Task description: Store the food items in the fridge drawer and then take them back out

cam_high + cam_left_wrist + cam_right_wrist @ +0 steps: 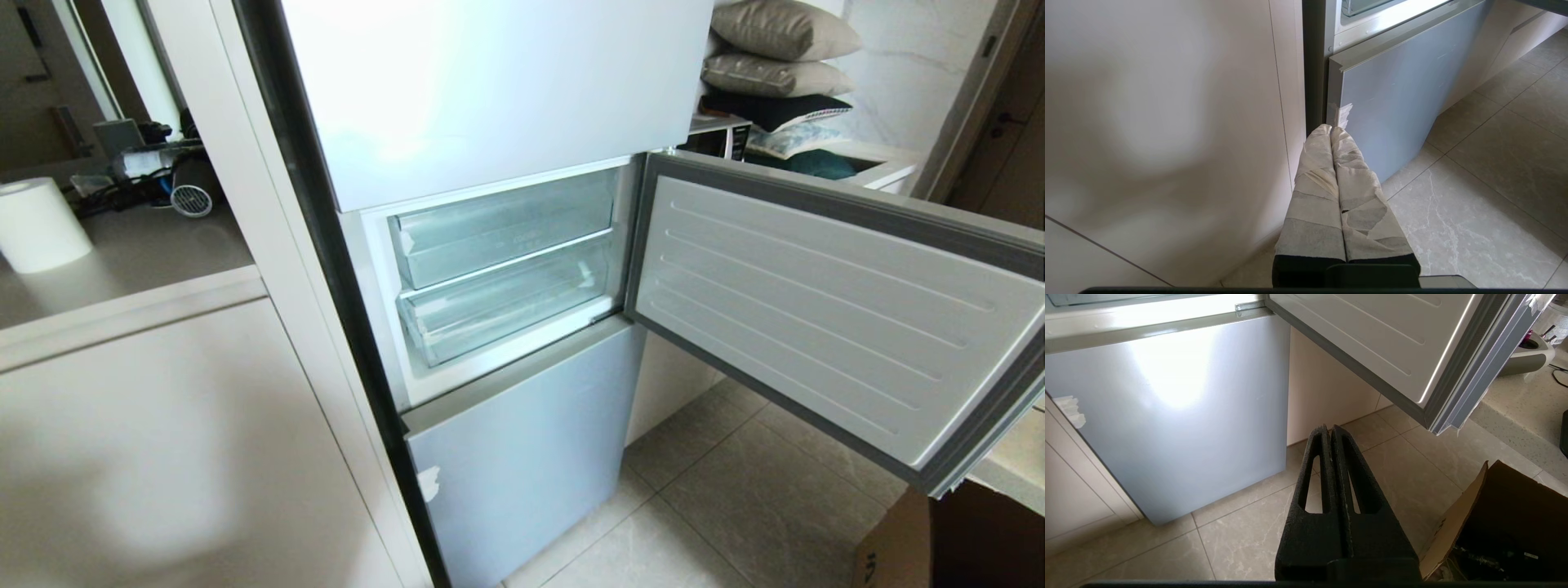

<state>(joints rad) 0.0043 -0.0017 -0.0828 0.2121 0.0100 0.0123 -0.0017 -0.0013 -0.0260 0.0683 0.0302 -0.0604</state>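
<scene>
Down low before the fridge, the left gripper (1331,130) hangs with its tape-wrapped fingers (1316,171) pressed together, holding nothing. Just beyond its tips is a white tape scrap (1342,114) at the edge of the lower door panel (1392,94), glossy blue-grey and closed. A pale cabinet side (1167,122) stands close beside this gripper, and grey floor tiles (1486,183) lie below it.

The right gripper (1329,430) hangs nearby, its black fingers (1314,477) shut tight and empty. Above and past it swings the open fridge door (1392,339), ribbed white inside; a cardboard box (1502,522) sits on the floor beside it.

Higher than both grippers, in the open compartment, sit two clear bins: a shallower tray (502,229) on top and the fridge drawer (506,310) beneath, pushed in. I see no red food piece anywhere. A white paper roll (41,224) stands on the counter (147,261) off to the left.
</scene>
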